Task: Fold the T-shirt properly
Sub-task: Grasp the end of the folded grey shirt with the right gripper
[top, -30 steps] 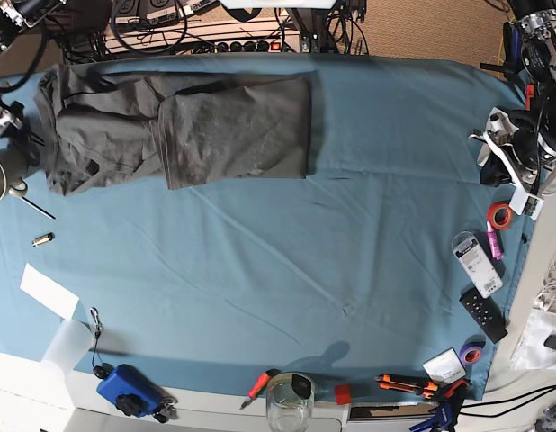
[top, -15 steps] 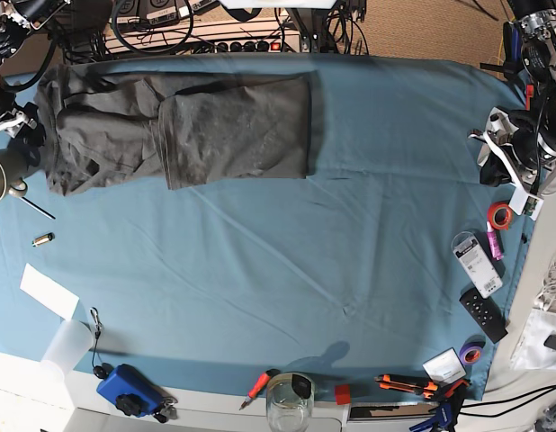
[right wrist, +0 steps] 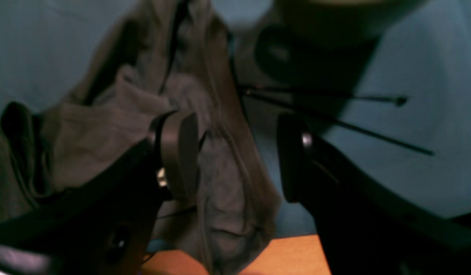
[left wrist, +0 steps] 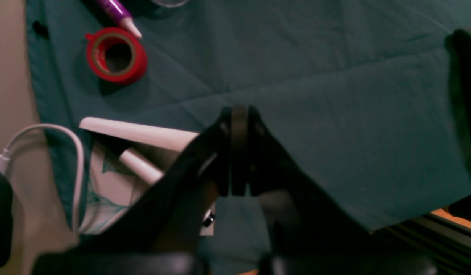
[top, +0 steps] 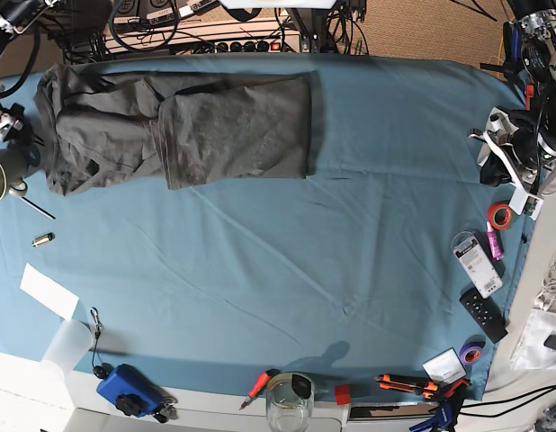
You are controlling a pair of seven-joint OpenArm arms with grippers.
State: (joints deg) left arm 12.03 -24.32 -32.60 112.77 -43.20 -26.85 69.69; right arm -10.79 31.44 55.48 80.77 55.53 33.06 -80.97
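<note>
The dark grey T-shirt (top: 174, 130) lies folded into a long band at the far left of the teal table cloth (top: 332, 252). My right gripper (top: 12, 124) is at the shirt's left end. In the right wrist view the right gripper (right wrist: 235, 152) is open. One finger (right wrist: 178, 152) is over the bunched shirt edge (right wrist: 224, 191) and the other finger (right wrist: 292, 156) is over the cloth. My left gripper (top: 494, 162) rests at the table's right edge, far from the shirt. In the left wrist view the left gripper (left wrist: 239, 114) is shut and empty above bare cloth.
A metal cup (top: 4, 175) and a thin rod (top: 35, 207) lie just beside the shirt's left end. A red tape roll (top: 500, 214), a purple marker (top: 494, 241) and a remote (top: 483, 315) are at the right edge. A glass jar (top: 289, 400), tools and a blue device (top: 125, 389) line the front edge.
My right gripper has shifted slightly at the shirt's left end. The shirt and my left arm have not visibly moved.
</note>
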